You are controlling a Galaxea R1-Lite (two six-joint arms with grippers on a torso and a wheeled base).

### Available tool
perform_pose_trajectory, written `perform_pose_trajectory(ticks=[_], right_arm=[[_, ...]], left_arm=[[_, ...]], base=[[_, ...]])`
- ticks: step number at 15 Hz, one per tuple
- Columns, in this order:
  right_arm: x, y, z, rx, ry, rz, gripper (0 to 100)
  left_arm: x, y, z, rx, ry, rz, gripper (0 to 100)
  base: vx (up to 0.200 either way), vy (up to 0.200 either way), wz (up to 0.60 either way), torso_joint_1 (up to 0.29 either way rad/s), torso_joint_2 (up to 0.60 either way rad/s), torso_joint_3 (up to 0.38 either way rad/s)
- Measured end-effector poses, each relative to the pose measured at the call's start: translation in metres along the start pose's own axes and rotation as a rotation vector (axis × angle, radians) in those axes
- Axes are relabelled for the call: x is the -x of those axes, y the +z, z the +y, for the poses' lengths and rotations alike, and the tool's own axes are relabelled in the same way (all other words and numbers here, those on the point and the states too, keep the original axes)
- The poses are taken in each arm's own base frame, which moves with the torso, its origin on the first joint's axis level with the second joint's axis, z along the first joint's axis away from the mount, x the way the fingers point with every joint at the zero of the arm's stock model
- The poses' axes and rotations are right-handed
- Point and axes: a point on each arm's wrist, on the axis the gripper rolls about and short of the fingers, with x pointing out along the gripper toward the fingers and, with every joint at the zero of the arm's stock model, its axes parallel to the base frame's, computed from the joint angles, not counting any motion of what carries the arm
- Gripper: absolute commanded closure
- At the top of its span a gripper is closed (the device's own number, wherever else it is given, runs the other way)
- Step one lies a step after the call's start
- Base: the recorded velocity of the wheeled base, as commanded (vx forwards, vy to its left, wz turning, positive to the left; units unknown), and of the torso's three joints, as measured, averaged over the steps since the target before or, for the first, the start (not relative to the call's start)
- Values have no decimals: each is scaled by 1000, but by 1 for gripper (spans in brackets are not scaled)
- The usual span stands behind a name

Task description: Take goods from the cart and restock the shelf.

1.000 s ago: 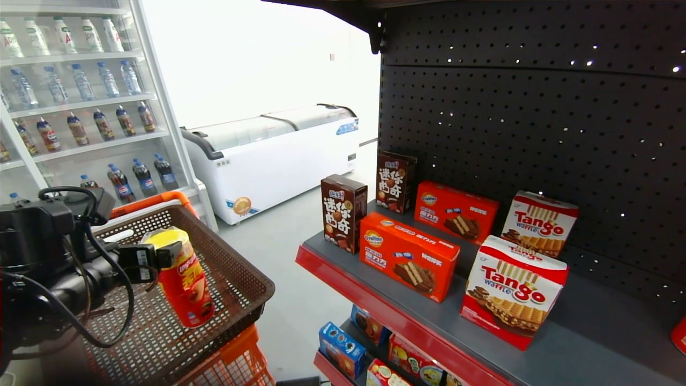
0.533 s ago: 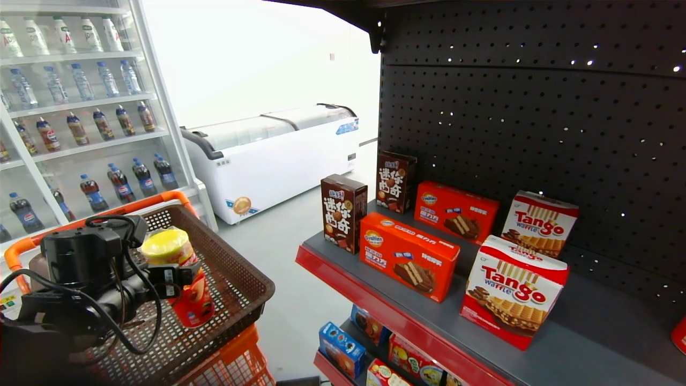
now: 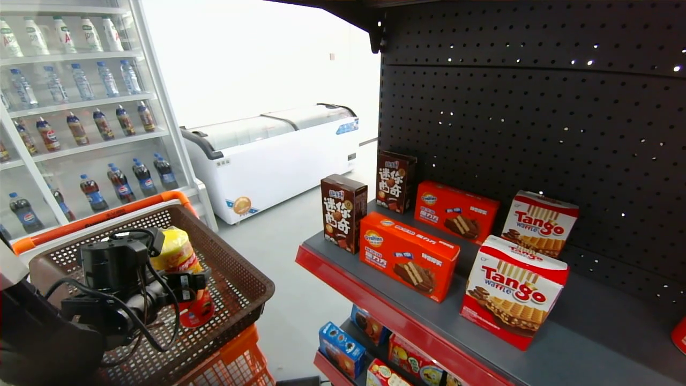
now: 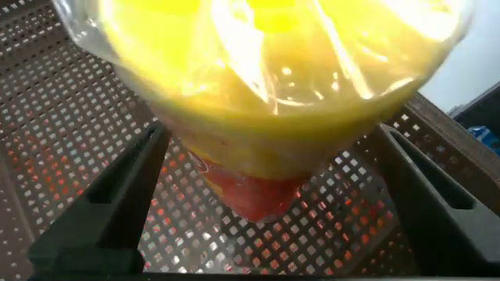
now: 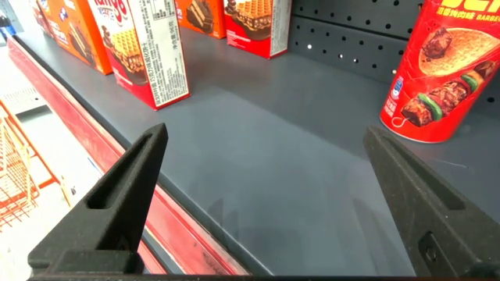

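A red chips can (image 3: 197,311) with a yellow lid (image 3: 172,247) stands upright in the cart's brown mesh basket (image 3: 244,268). My left gripper (image 3: 190,282) is low in the basket, open, with one finger on each side of the can's middle. In the left wrist view the can (image 4: 258,125) sits between the two fingers (image 4: 117,195), with a gap on both sides. My right gripper (image 5: 266,136) is open and holds nothing, hovering over a bare stretch of the grey shelf (image 5: 258,156). Another red can (image 5: 437,78) stands on that shelf near the pegboard.
Boxes of wafers and biscuits (image 3: 410,254) line the grey shelf (image 3: 568,343), which has a red front lip. The black pegboard (image 3: 525,118) backs it. An orange cart frame (image 3: 236,359) sits under the basket. A drinks fridge (image 3: 80,107) and a chest freezer (image 3: 273,155) stand behind.
My left arm has sunk lower into the basket and slid forward, so its fingers now straddle the can's middle. The can has stayed in place.
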Motion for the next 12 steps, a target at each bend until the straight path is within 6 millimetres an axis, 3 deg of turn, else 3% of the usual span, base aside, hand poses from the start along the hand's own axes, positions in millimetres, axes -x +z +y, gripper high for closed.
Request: perform_pose_trajectory(ticks=[4,9,12], right_arm=[[0,0,0,0,0,0,0],[0,0,0,0,1,0,0],[0,0,0,0,0,0,0]], left_arm=[[-12,-5,0,4,-63,-28,0],[-22,-11,15,-40,-45,-22,0],[-23,-6,22,-101,-163,-85,0]], base=[[0,0,0,0,0,0],[0,0,0,0,0,0],[0,0,0,0,0,0]])
